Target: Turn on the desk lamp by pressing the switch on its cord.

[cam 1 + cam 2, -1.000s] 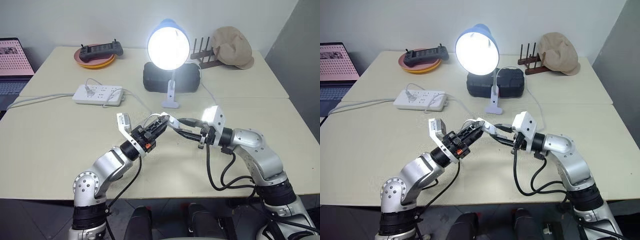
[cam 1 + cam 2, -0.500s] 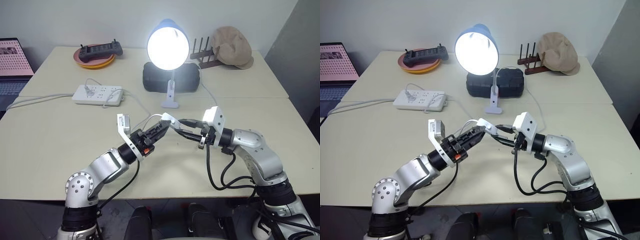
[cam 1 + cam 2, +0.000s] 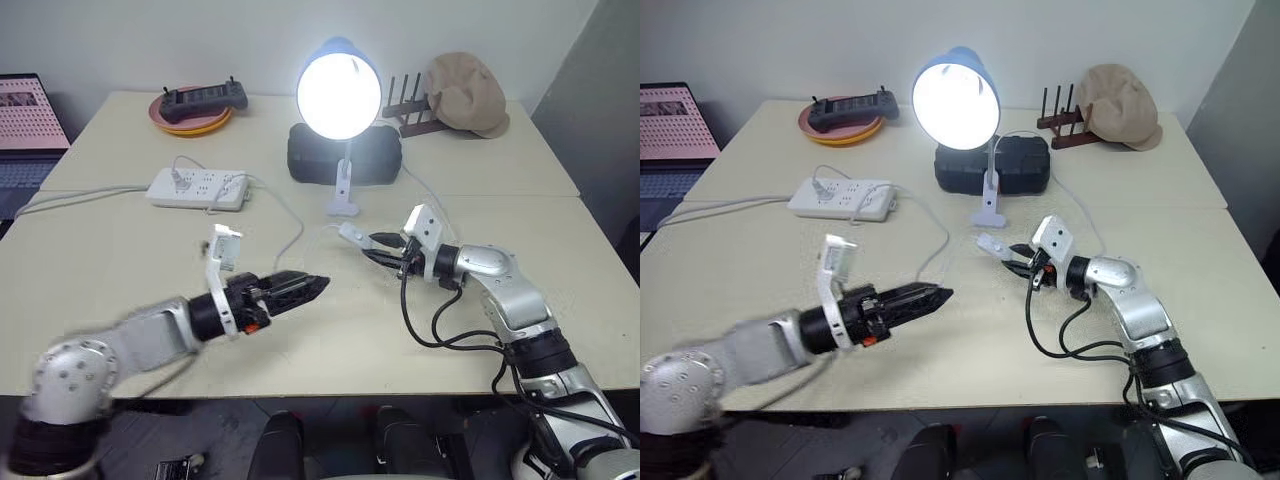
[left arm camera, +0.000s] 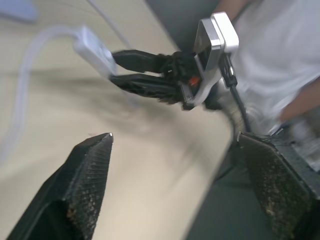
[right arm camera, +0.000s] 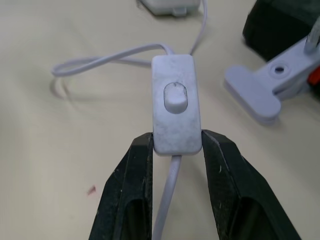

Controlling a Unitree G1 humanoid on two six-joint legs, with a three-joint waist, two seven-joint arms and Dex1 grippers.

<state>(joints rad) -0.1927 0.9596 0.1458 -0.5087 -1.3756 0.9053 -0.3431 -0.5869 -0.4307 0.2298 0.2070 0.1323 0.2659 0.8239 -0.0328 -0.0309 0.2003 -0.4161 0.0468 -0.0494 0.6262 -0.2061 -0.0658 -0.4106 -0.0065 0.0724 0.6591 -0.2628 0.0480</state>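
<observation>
Controller [image 3: 203, 99] lies on orange plate [image 3: 190, 124].

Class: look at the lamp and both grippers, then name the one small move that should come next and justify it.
Probably: lower the switch to the table and release. The desk lamp already shines, the right gripper is clamped on the switch, and the left gripper is open and apart from it.

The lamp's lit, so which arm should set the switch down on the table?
The right. Its fingers already clamp the switch just above the table, so it only needs to lower and release. The left gripper hangs open, apart from it.
</observation>
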